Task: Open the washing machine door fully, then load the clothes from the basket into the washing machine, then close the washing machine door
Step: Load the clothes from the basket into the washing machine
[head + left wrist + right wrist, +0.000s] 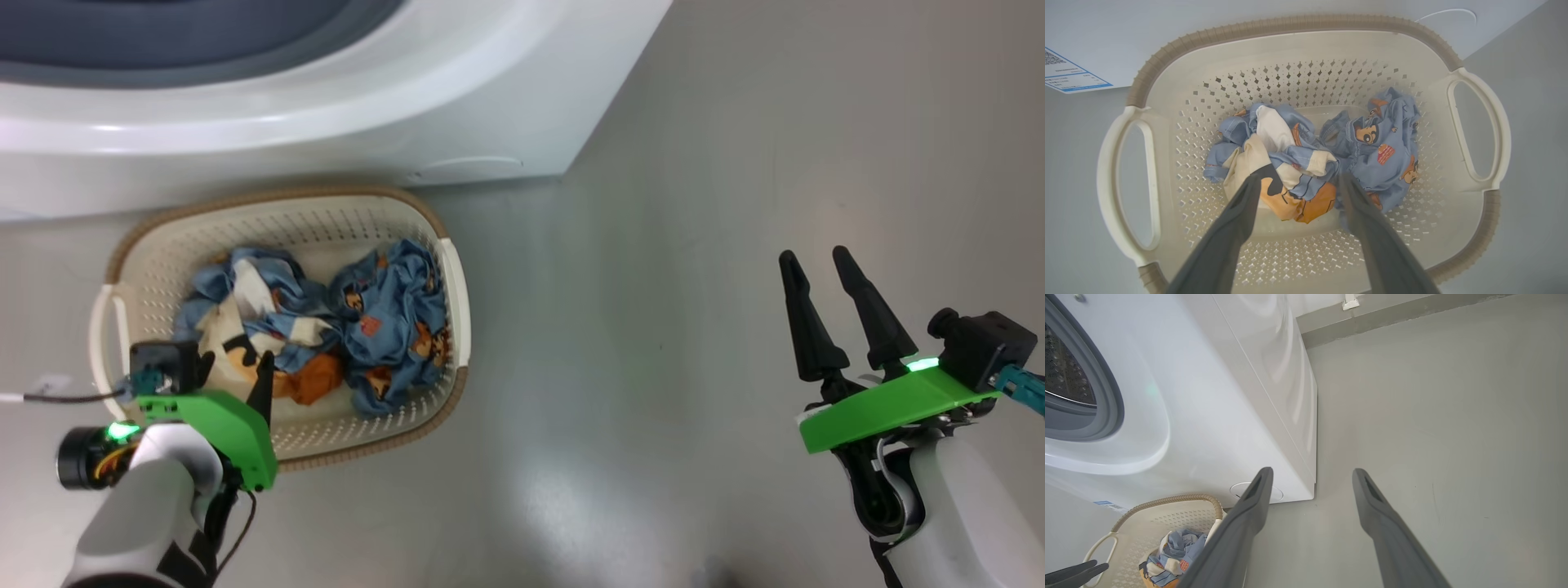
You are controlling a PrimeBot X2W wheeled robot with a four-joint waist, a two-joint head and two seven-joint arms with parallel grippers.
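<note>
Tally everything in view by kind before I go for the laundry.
White boxy front-loading washing machine: 1
Cream perforated plastic basket with brown rim: 1
Crumpled clothing bundles in the basket: 2 (blue bear-print fabric; blue, cream and orange fabric)
Open dark-fingered hands: 2 (left hand, right hand)
Total: 6

Smooth grey floor (653,327), white washing machine (343,139) standing at eleven o'clock, cream basket (326,222) on the floor just before it at nine o'clock
</note>
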